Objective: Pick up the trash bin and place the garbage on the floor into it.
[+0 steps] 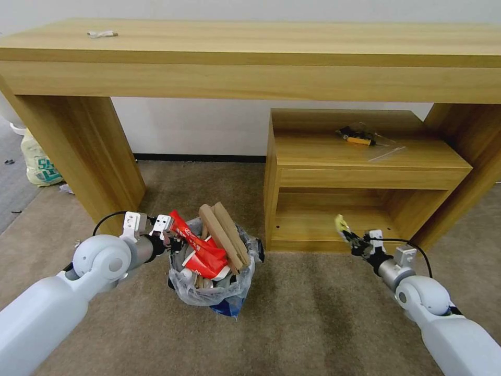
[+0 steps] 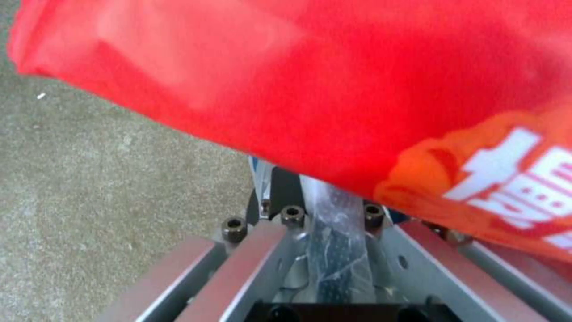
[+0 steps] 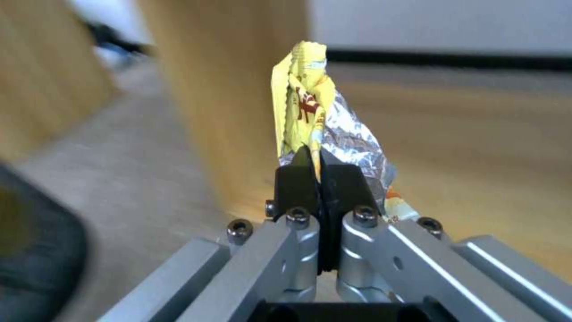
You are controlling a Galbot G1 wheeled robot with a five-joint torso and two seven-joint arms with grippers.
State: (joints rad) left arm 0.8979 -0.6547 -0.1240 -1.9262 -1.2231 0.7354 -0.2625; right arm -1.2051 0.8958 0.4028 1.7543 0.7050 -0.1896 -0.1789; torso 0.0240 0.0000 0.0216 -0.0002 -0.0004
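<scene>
The trash bin point(image 1: 211, 277) sits on the beige floor point(image 1: 323, 318) near the robot, stuffed with red wrappers point(image 1: 201, 250) and cardboard point(image 1: 224, 235). The left pincer point(image 1: 172, 241) is clamped on its bagged rim. Well to the right, the right pincer point(image 1: 354, 243) pinches a yellow foil wrapper point(image 3: 310, 112), held up before the low shelf point(image 1: 313, 219).
</scene>
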